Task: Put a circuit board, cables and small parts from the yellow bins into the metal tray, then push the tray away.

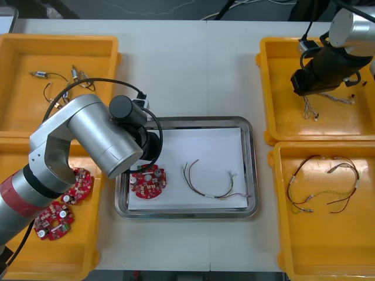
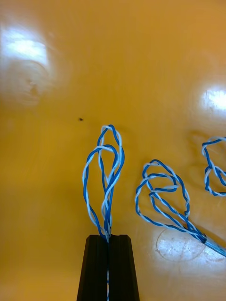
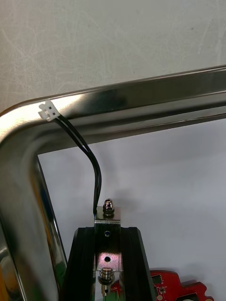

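Left gripper (image 3: 107,231) is clamped on a metal part (image 3: 108,217) over the tray (image 3: 141,94), just inside its corner, near the board (image 1: 147,181). Right of the tray, right gripper (image 2: 108,239) pinches a blue-white cable (image 2: 106,160) over a bin (image 2: 94,70).

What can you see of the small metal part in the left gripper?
The small metal part is silvery and shiny, a narrow block with a rounded knob at its tip and small holes on its face. It lies in line with the left gripper, clamped between the black fingers, over the white inside of the metal tray near a corner. A thin black cable leaves its tip and arcs to a white connector that seems to rest on the tray's rim.
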